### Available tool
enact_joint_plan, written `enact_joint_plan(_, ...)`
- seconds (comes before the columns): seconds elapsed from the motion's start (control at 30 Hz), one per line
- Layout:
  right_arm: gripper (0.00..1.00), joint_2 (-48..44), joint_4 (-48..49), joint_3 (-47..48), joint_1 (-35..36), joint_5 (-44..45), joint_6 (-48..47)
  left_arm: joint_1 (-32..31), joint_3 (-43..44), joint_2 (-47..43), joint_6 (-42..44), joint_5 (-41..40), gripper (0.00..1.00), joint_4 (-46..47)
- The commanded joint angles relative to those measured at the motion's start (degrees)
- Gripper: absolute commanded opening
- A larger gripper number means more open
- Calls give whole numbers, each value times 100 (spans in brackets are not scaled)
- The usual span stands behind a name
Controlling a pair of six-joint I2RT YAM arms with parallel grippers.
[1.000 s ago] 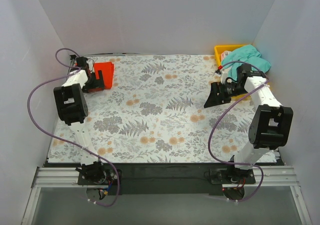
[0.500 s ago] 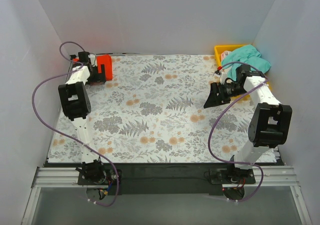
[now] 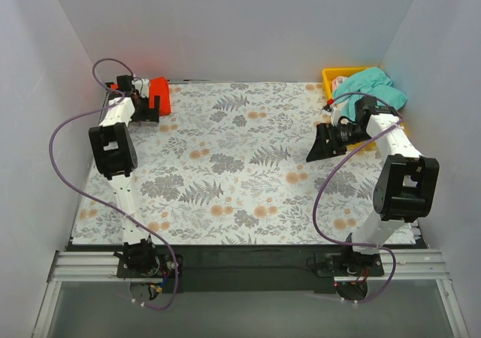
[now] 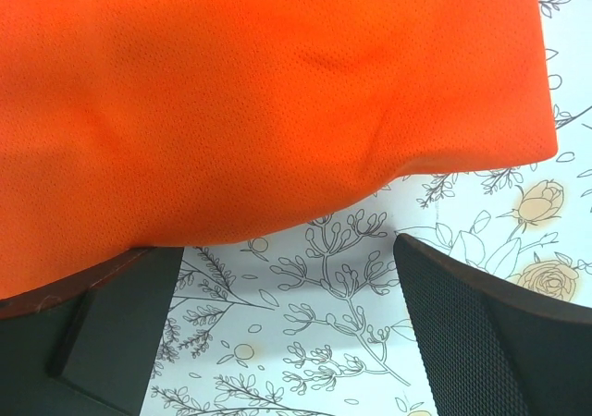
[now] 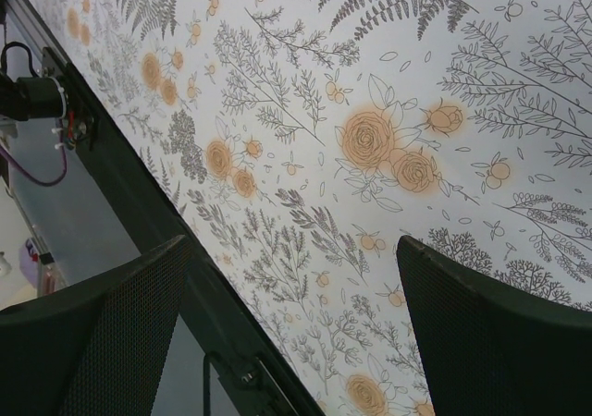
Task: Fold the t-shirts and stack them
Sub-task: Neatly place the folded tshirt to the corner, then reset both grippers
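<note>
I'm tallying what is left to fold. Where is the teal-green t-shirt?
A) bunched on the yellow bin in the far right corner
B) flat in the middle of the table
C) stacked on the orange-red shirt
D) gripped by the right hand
A: the teal-green t-shirt lies bunched over the yellow bin at the far right, apart from the open right hand.

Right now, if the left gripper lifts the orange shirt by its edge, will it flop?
Probably floppy: the orange shirt shows soft wrinkles and a wavy hem. Likely light, given its thin mesh weave. Pushed, it would probably bunch rather than slide whole.
</note>
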Motion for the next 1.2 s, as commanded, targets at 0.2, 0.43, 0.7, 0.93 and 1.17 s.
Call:
enact_joint_plan(0.2,98,-207,-27,541,-20,-191,51,233,-691,-973,371,49,98,-650)
enact_joint_plan(0.43,98,-339,8,1384,-20,222,113,-82,-225,-2477,-262,850,98,-1633)
enact_joint_plan(0.7,98,-549,393,1352,-64,600,464,-883,-1847,-4314,-1044,1228,98,-1477)
enact_joint_plan(0.93,98,-1515,1026,-194,-64,864,754,-962,-3748,-5624,-1370,1484,98,-792)
enact_joint_plan(1.17,98,-2140,1361,-837,-64,960,930,-954,-4189,-5898,-1396,1642,98,-765)
